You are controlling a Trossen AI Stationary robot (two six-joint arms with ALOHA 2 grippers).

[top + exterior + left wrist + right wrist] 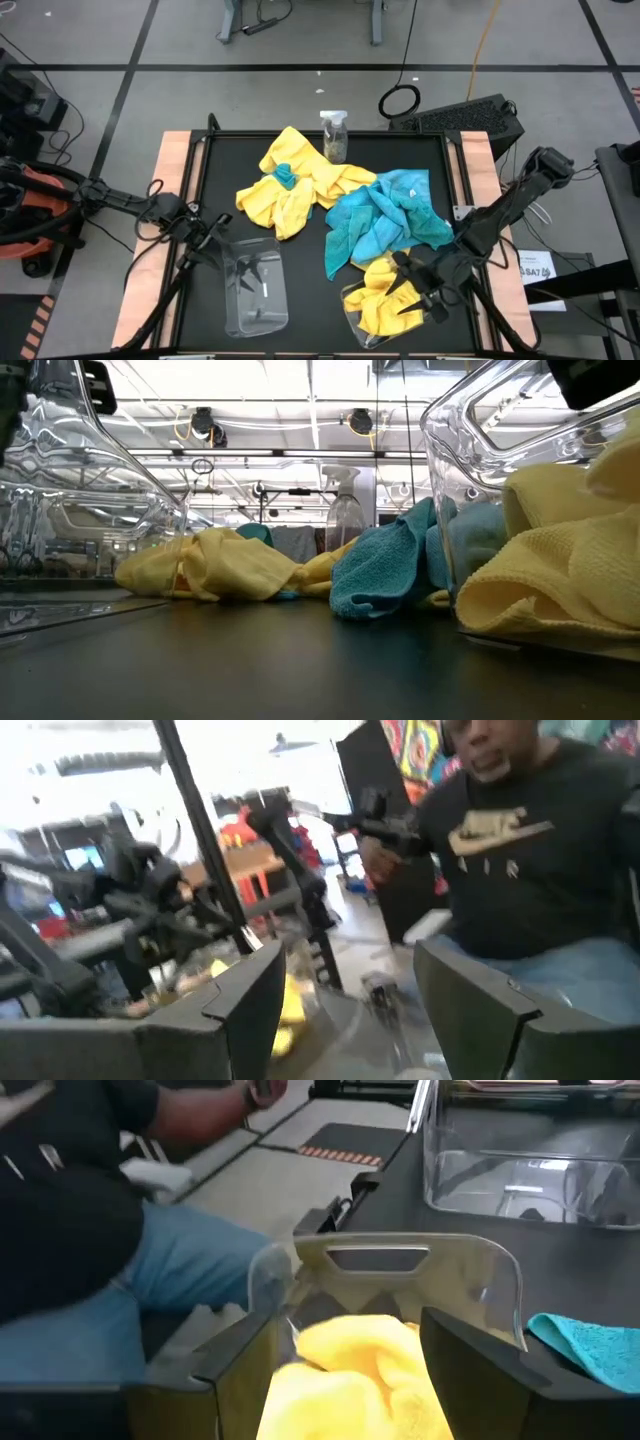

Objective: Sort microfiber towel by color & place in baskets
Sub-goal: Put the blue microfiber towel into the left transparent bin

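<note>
On the black table the right basket held yellow towels, and the right gripper hung released over them. The left basket held no cloth; the left gripper waited open at its edge. Behind lay a turquoise heap, a yellow heap and a spray bottle. A person sat at the near side of the table.
</note>
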